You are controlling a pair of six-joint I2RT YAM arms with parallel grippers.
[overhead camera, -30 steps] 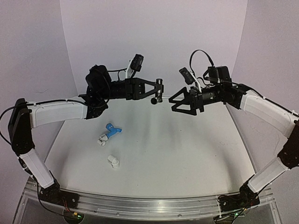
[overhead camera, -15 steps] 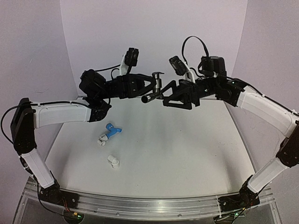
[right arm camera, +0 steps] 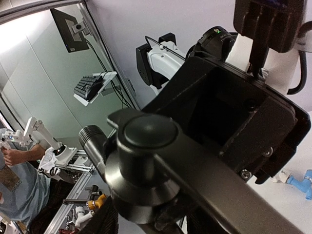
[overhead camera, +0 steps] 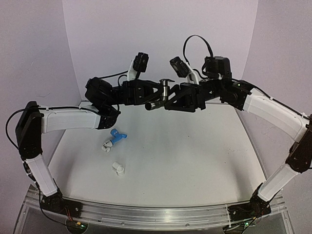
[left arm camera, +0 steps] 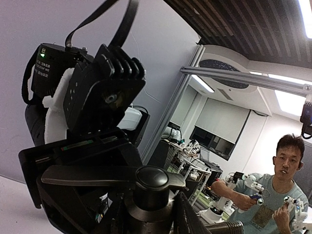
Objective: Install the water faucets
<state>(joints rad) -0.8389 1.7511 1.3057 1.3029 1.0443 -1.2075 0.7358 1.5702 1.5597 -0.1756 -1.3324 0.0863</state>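
Observation:
The dark grey metal faucet (overhead camera: 163, 94) with its small lever handle hangs in mid-air over the back of the table, between both grippers. My left gripper (overhead camera: 162, 92) is shut on it from the left. My right gripper (overhead camera: 169, 99) is closing on it from the right. In the left wrist view the faucet (left arm camera: 151, 187) sits between my left gripper's (left arm camera: 148, 219) fingers. In the right wrist view the faucet (right arm camera: 144, 165) sits between my right gripper's (right arm camera: 151, 222) fingers, threaded spout at the left. The light blue plastic faucet (overhead camera: 117, 134) lies on the table at the left.
One white pipe fitting (overhead camera: 107, 145) touches the blue faucet's near end. Another white fitting (overhead camera: 118, 168) lies nearer the front. The white table (overhead camera: 195, 161) has walls behind and at both sides. The blue faucet shows at the right wrist view's edge (right arm camera: 304, 181).
My right gripper has moved left from a gap away and is closing round the grey faucet. My left gripper has lifted the faucet slightly and turned it, spout pointing lower left.

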